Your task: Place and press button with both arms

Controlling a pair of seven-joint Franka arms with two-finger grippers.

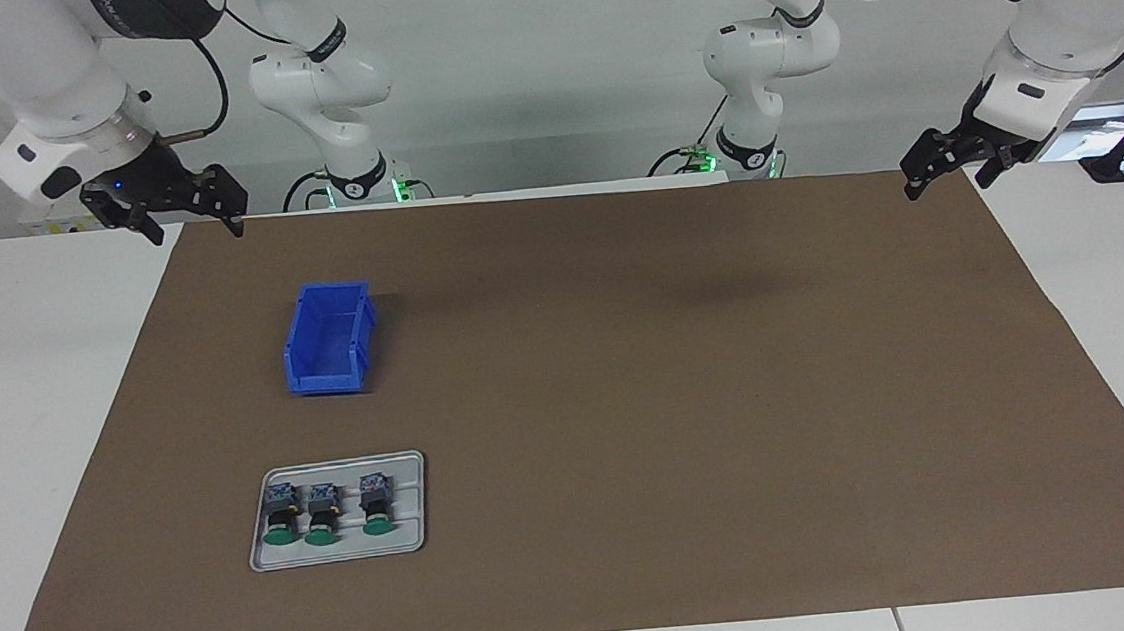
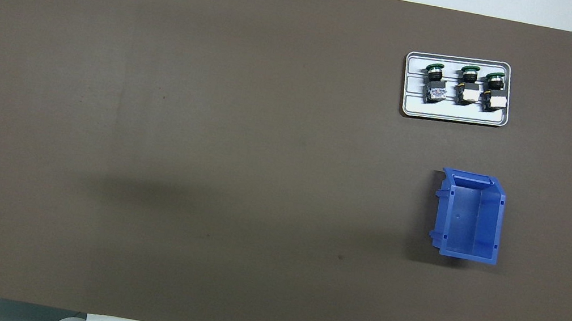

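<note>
Toward the right arm's end of the brown paper mat (image 1: 629,400), close to the mat's edge farthest from the robots, lies a small light-grey rectangular tray (image 1: 414,468) with rounded corners. On it three push-button switches lie side by side on their sides, green round caps pointing away from the robots, grey-blue block bodies toward them. The button (image 1: 373,506) nearest the mat's middle sits slightly apart from the other two buttons (image 1: 299,517), which lie close together. The overhead view shows pale faces on the bodies of that pair — the facing view does not.

Nearer to the robots than the tray, at the same end of the mat, stands an open blue plastic storage bin (image 1: 297,361), upright; the overhead view looks straight down onto its bare floor.

Both arms wait high at the middle of the mat's two short ends. The facing view shows them whole — the right gripper (image 1: 189,224) hangs high by the middle of the mat's edge at its own end, fingers spread apart and holding nothing; the left gripper (image 1: 947,170) hangs high by the middle of the opposite edge, fingers likewise apart and unloaded. Overhead, only black tips enter at that picture's side edges.

White table (image 1: 27,398) shows on both sides of the mat.
</note>
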